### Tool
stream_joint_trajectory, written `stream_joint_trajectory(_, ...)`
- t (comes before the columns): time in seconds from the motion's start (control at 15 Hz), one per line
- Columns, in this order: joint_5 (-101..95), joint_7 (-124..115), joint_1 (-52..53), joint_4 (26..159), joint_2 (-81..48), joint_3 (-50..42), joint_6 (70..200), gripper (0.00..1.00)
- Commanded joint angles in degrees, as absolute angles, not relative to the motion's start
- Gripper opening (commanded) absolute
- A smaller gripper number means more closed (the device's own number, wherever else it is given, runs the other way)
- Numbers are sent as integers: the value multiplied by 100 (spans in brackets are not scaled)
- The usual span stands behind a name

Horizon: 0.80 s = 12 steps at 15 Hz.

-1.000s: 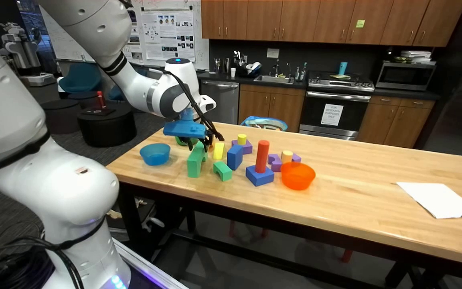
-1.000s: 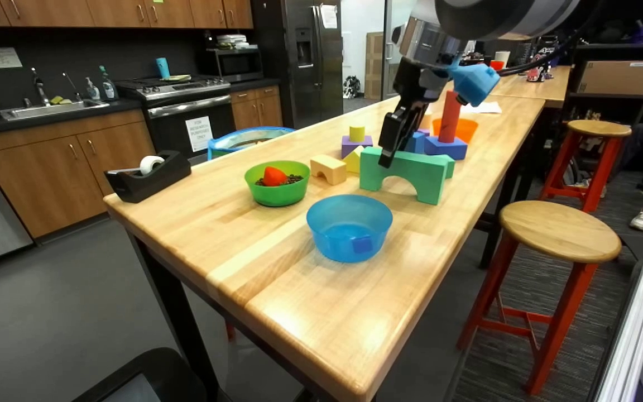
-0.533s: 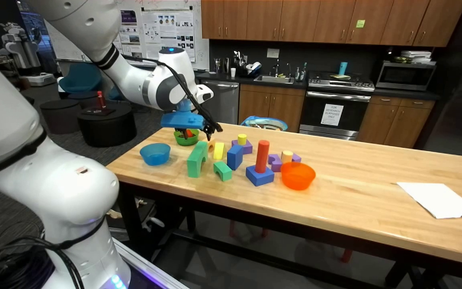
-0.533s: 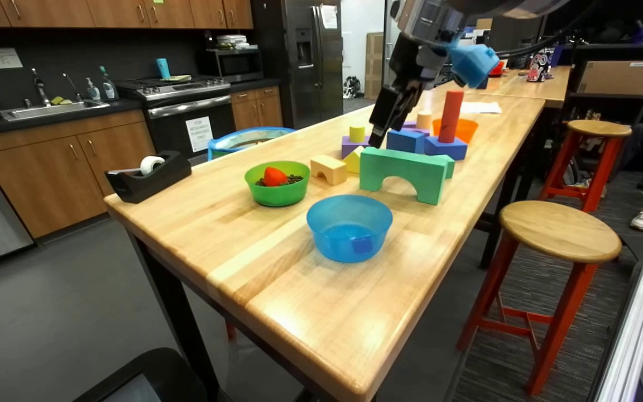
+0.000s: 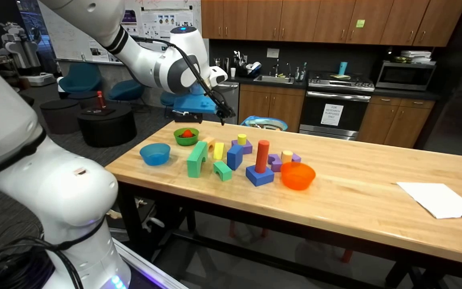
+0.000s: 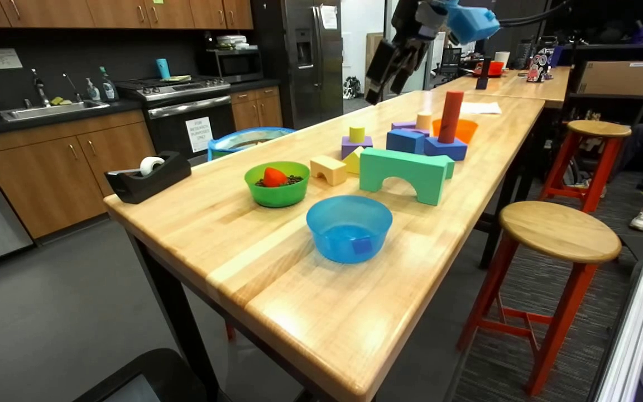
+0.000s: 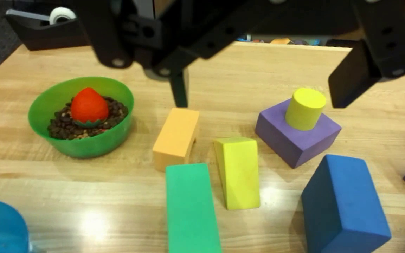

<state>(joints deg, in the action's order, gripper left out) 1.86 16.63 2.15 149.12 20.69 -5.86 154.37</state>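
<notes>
Across the wrist view's top, hand (image 7: 259, 100): spread, empty, lifted since a second ago
Bottom middle, green block (image 7: 192, 209): unmoved, untouched, so nothing seems carried

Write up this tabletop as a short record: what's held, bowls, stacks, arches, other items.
Holding: nothing; the gripper hangs open above the table
Bowls: green bowl with a red strawberry shape on dark pellets; blue bowl; orange bowl
Stacks: yellow cylinder on a purple block; red cylinder upright on a flat blue block
Arches: large green arch, legs down; small green arch; tan arch
Other items: black tape dispenser near a corner; white sheet lying flat
</notes>
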Motion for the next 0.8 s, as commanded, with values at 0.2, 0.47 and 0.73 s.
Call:
stream_joint_trajectory(0.2, 339, 2001, 89, 14342, 1604, -1061, 14902, 100)
stream_joint_trajectory(0.47, 394, 2362, 14, 14153, 1344, -1272, 14518, 100)
stream_joint_trajectory(0.73, 285, 2565, -188, 14008, 1028, -1318, 14377, 100)
